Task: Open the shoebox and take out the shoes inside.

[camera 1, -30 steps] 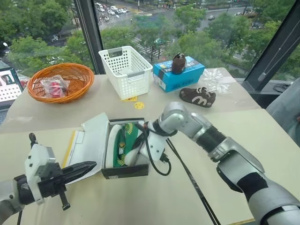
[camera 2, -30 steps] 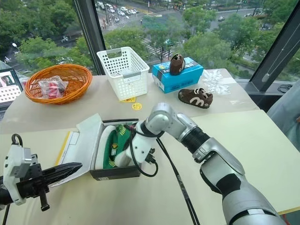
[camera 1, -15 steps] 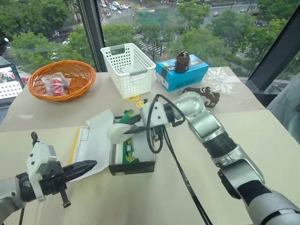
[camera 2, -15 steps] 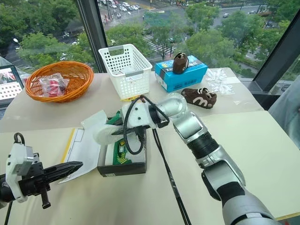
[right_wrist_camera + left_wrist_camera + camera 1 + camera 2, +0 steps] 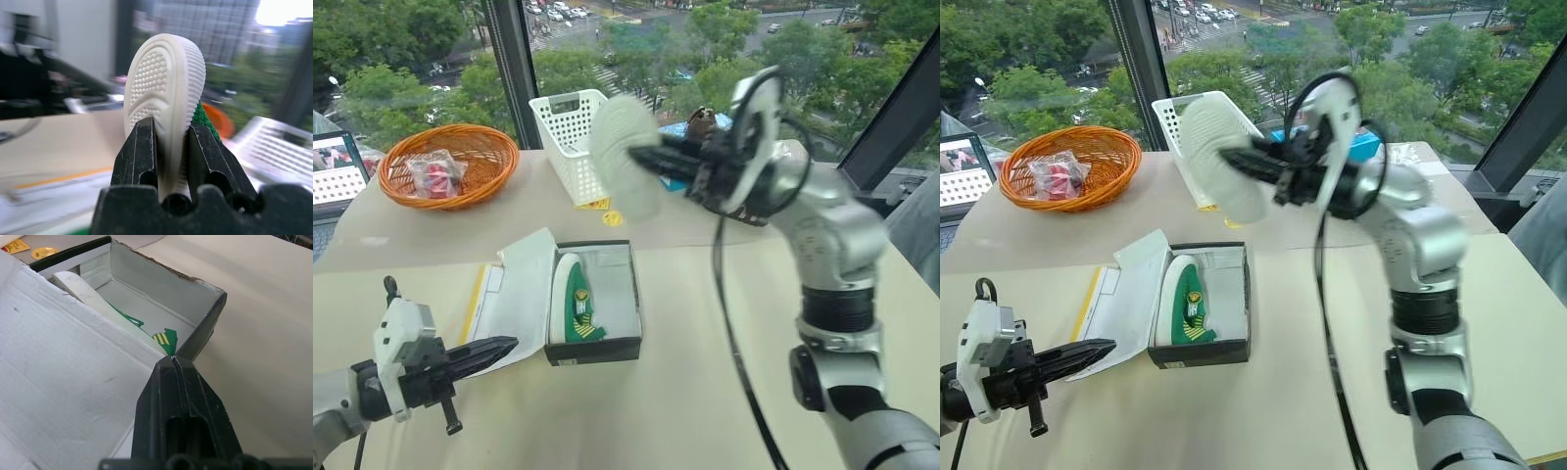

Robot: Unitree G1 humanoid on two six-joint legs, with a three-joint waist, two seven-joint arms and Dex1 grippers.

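The rectangular cardboard shoebox with black sides and a white interior sits open on the near part of the pale tabletop, its lid folded back to the robot's left. One small green sneaker with a white sole is seen lying along the left wall of the base. The second green sneaker is held high above the table, sole outward, pinched between the narrowly parted fingers of the right gripper. The left gripper is fully shut on nothing, its tip just beside the box's near corner.

The grip is judged narrow and set on the sole's edge, so the lifted shoe could twist loose during a fast swing. The low left gripper could also nudge the lid or base.

Farther back on the table an orange woven basket, a white perforated plastic basket and a blue box are seen. Tall windows with dark frames look out over trees and streets.
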